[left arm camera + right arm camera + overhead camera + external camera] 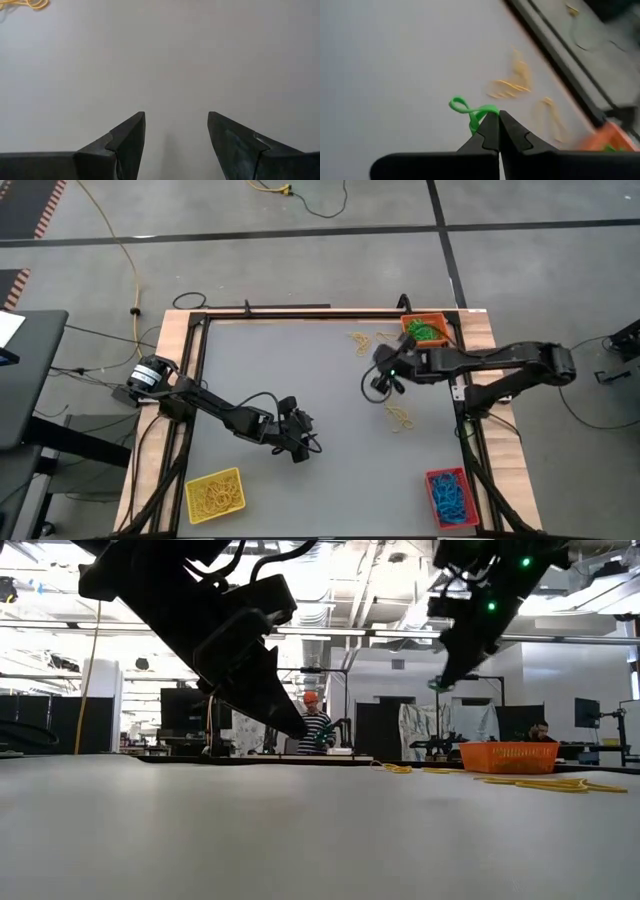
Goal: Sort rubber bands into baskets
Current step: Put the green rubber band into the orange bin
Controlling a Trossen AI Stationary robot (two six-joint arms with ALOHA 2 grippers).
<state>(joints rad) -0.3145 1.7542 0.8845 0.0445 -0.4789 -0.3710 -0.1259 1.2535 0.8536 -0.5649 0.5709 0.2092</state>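
High view: right hand pinches a green rubber band; left hand released (mid-table, bare surface around).

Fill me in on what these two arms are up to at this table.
They are sorting rubber bands by colour into baskets. The right gripper is shut on a green rubber band, held above the table near the orange basket, which holds green ones. The left gripper hangs open over bare table. Yellow bands lie loose; the yellow basket and red basket hold yellow and blue.
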